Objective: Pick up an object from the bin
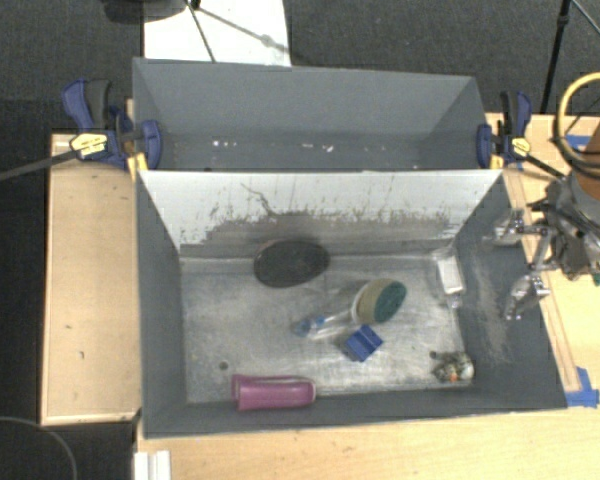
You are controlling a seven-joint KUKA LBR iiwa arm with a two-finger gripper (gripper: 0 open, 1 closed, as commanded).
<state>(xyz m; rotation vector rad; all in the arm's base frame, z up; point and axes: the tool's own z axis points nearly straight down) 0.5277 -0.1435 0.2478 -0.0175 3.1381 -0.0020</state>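
Grey metal bin (162, 298) holds a dark round disc (291, 263) and a pink plastic cylinder (273, 392). Over its right wall hangs the gripper (517, 265), fingers spread, empty.

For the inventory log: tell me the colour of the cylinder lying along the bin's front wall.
The cylinder is pinkish purple, clearest in the camera view.

**Arm at the right edge of the bin (520, 368), fingers wide**

The arm (592, 198) reaches in from the right, and its wrist hangs over the bin's right wall. The gripper (514, 268) points leftward, its two metal fingers (508, 234) spread well apart with nothing between them.
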